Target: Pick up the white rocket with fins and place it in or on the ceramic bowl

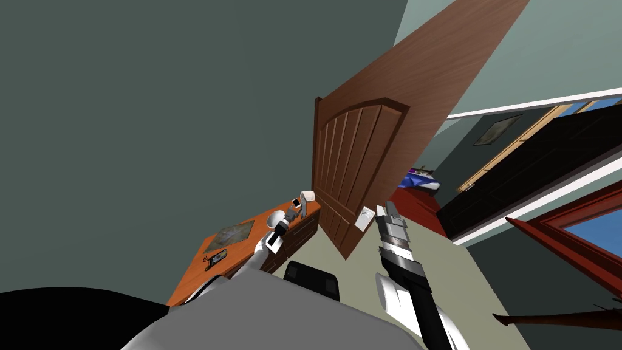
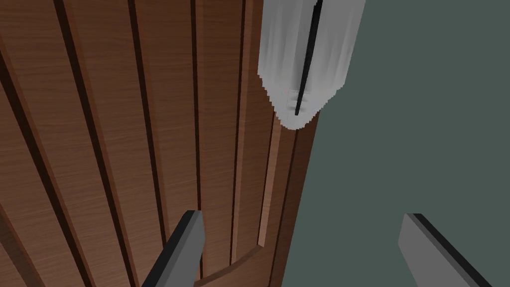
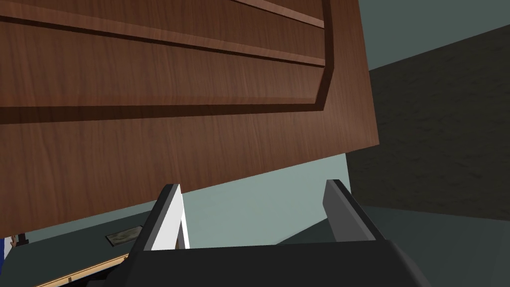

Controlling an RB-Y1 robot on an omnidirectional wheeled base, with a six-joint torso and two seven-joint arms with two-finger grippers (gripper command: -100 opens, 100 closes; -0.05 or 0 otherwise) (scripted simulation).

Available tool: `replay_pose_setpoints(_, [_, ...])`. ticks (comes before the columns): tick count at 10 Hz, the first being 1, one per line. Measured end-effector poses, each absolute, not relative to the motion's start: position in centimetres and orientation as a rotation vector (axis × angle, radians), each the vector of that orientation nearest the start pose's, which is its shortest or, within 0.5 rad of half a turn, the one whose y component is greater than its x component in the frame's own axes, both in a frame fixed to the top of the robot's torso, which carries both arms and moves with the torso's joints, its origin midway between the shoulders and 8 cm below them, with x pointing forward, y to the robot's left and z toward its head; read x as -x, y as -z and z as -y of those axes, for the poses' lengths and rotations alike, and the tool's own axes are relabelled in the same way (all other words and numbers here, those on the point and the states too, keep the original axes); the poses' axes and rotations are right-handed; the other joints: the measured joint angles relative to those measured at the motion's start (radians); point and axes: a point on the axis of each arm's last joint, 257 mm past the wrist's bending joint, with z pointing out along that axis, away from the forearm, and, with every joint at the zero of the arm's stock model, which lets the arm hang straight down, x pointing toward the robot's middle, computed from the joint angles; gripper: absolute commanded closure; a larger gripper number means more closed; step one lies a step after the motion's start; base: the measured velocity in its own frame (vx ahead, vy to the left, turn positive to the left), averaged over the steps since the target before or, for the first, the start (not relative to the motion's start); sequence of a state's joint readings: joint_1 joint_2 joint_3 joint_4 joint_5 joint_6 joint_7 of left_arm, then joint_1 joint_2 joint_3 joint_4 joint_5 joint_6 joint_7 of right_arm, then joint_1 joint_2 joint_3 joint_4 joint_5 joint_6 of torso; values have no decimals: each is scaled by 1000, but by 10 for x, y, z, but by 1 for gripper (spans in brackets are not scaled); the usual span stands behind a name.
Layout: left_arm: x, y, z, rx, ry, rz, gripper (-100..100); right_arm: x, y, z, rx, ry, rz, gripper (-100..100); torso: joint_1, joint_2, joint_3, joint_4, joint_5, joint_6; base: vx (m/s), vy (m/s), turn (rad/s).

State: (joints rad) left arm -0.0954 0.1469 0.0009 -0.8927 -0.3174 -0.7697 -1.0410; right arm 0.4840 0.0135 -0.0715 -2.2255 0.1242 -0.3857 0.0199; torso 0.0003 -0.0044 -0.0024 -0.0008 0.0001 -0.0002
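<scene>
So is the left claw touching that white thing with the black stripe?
Apart. In the left wrist view the left gripper's open fingers end short of the white striped object, with brown door and grey wall showing between them.

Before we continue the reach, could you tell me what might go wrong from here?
1. The rocket lies ahead of the open left tool, right beside the wooden door; a finger could strike the door.
2. It seems near the end of the desk, so a nudge might knock it off.
</scene>
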Motion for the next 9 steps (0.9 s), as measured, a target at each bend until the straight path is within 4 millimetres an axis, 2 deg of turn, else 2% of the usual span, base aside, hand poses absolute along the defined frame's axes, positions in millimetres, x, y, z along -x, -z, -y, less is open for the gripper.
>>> replay_pose_setpoints(2, [-494,347,-210,-127,280,-1502,-100,-370,18,300,-703,-1096,-774,0,-1,-3,-2,-1,0,0,94,-3,12])
replay_pose_setpoints(4, [-491,356,-210,-133,270,-1525,-100,-370,18,300,-703,-1097,-774,0,-1,2,1,0,0,0,19,-5,6])
replay_pose_setpoints(7, [-482,382,-205,-154,248,-1575,-100,-370,18,300,-703,-1096,-774,0,0,0,0,0,0,0,65,1,13])
replay_pose_setpoints(9, [-481,389,-203,-158,242,-1591,-100,-370,18,300,-703,-1097,-774,0,-1,3,1,0,0,0,20,-2,3])
